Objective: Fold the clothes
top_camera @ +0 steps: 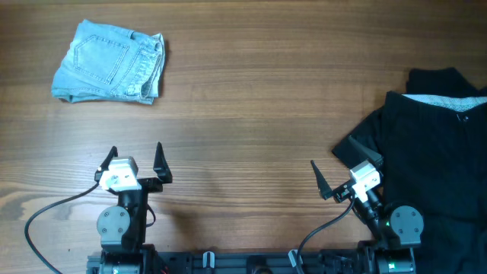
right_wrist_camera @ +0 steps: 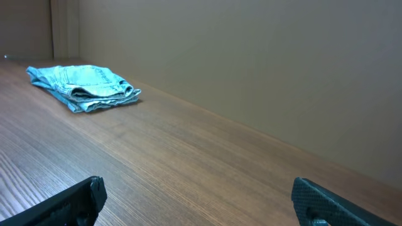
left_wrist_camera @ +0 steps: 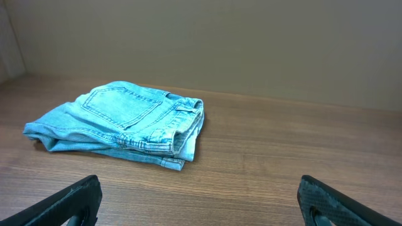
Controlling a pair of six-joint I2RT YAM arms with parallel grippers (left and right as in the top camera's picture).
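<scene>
The light-blue denim shorts (top_camera: 110, 62) lie folded into a compact stack at the table's far left; they also show in the left wrist view (left_wrist_camera: 122, 122) and the right wrist view (right_wrist_camera: 85, 86). A larger black garment (top_camera: 430, 152) lies spread at the right edge, partly out of frame. My left gripper (top_camera: 135, 158) is open and empty near the front edge, well short of the shorts. My right gripper (top_camera: 341, 166) is open and empty, its right finger at the black garment's left edge.
The wooden table (top_camera: 251, 114) runs between the two garments. A plain beige wall (left_wrist_camera: 251, 44) stands behind the far edge. Black cables (top_camera: 46, 217) trail from the arm bases at the front.
</scene>
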